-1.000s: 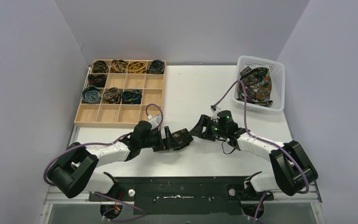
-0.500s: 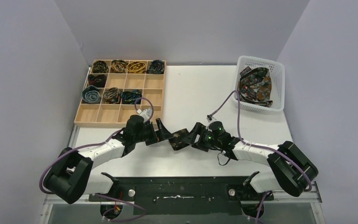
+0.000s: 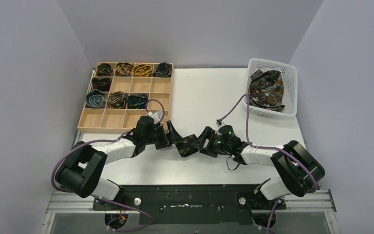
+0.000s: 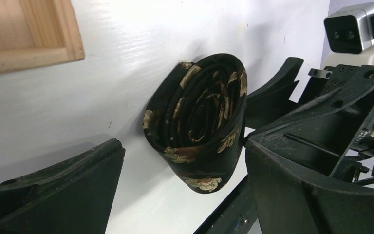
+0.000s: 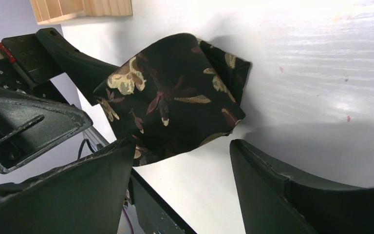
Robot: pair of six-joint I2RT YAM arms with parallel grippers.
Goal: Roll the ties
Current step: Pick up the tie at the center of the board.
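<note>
One tie (image 3: pixel 189 144) lies on the white table as a tight coil, dark with gold and brown flowers. In the left wrist view the coil (image 4: pixel 199 122) shows its spiral end, standing between the wide-apart fingers of my left gripper (image 4: pixel 185 195), close to the right-hand finger. My left gripper (image 3: pixel 175 138) is open on the coil's left. My right gripper (image 3: pixel 202 142) is open on its right side. In the right wrist view the coil (image 5: pixel 170 102) sits ahead of the right gripper (image 5: pixel 180 180), its lower edge by the left finger.
A wooden tray (image 3: pixel 121 127) of square compartments stands at the back left, with several coiled ties (image 3: pixel 118 99) in its upper rows. A white plastic basket (image 3: pixel 271 62) at the back right holds a heap of loose ties (image 3: pixel 268 90). The tray's corner (image 4: pixel 29 29) is near the left gripper.
My right gripper has come left up to the coil. My left gripper has drawn back a little to the left and turned. Both jaws have widened slightly.
</note>
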